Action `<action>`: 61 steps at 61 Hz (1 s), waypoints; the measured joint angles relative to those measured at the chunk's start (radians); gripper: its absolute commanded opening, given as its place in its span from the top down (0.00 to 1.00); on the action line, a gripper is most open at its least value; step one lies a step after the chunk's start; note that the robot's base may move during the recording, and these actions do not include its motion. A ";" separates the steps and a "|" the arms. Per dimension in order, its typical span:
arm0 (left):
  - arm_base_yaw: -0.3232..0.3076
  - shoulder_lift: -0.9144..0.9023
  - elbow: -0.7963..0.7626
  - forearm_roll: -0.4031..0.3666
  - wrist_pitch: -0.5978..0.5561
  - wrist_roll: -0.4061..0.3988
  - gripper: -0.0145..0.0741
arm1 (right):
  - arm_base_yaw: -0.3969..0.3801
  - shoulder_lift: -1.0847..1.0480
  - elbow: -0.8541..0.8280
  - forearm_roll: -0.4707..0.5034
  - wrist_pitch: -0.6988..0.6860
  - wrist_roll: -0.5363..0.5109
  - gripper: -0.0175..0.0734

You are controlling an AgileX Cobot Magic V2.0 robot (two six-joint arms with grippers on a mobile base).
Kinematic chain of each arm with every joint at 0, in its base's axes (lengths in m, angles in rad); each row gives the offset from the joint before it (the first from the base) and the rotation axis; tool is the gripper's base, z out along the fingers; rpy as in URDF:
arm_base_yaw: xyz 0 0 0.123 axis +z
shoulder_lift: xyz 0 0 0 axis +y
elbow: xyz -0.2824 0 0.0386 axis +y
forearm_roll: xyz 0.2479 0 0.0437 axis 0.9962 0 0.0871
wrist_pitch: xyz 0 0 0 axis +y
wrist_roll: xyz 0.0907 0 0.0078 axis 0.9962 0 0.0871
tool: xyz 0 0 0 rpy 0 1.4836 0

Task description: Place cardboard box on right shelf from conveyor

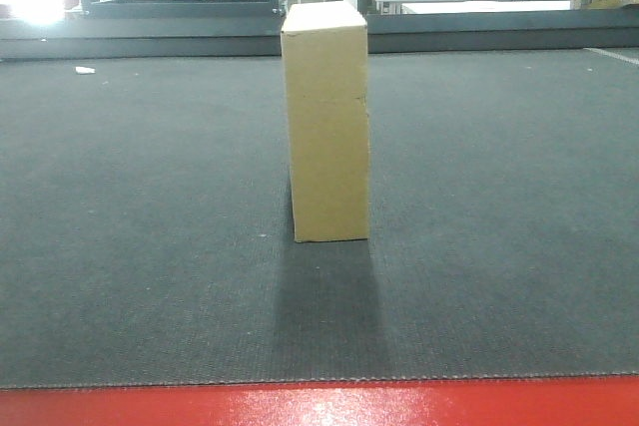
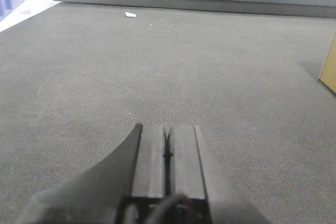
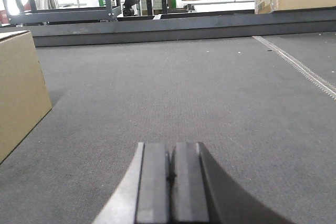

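Where conveyor (image 1: 140, 246) lies, one box (image 1: 327, 127) stands.

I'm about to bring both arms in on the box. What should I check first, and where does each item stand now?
1. Cardboard box upright on the conveyor: ok.
2. Box free of both arms: ok. It sits at the edge of each wrist view, and nothing touches it.
3. Left gripper open for the approach: not ok, shut.
4. Right gripper open for the approach: not ok, shut.
5. Belt clear between the grippers and the box: ok. Only a small white scrap lies far back on the left.
6. Right shelf ready to receive the box: cannot tell, not identifiable in these views.
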 measured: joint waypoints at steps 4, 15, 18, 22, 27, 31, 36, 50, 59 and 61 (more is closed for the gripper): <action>0.000 0.000 0.000 0.000 0.000 0.000 0.97 | 0.000 0.000 0.000 0.000 0.000 0.000 0.74; 0.000 0.000 0.000 0.000 0.000 0.000 0.97 | 0.000 0.000 0.000 0.000 0.000 -0.001 0.74; 0.000 0.000 0.000 0.000 0.000 0.000 0.97 | 0.000 0.000 0.000 0.000 0.000 -0.001 0.74; 0.000 0.000 0.000 0.000 0.000 0.000 0.97 | 0.000 0.000 0.000 0.000 0.000 -0.001 0.74; 0.000 0.000 0.000 0.000 0.000 0.000 0.97 | 0.000 0.000 0.000 0.000 0.000 -0.001 0.74; 0.000 0.000 0.000 0.000 0.000 0.000 0.97 | 0.000 0.000 0.000 0.000 0.000 -0.001 0.74; 0.000 0.000 0.000 0.000 0.000 0.000 0.97 | 0.000 0.000 0.000 0.000 -0.002 -0.001 0.74; 0.000 0.000 0.000 0.000 0.000 0.000 0.97 | 0.000 0.000 0.000 0.000 -0.014 -0.001 0.74; 0.000 0.000 0.000 0.000 0.000 0.000 0.97 | 0.000 0.000 0.000 0.000 -0.081 -0.001 0.74; 0.000 0.000 0.000 0.000 0.000 0.000 0.97 | 0.000 0.000 0.000 0.000 -0.088 -0.001 0.74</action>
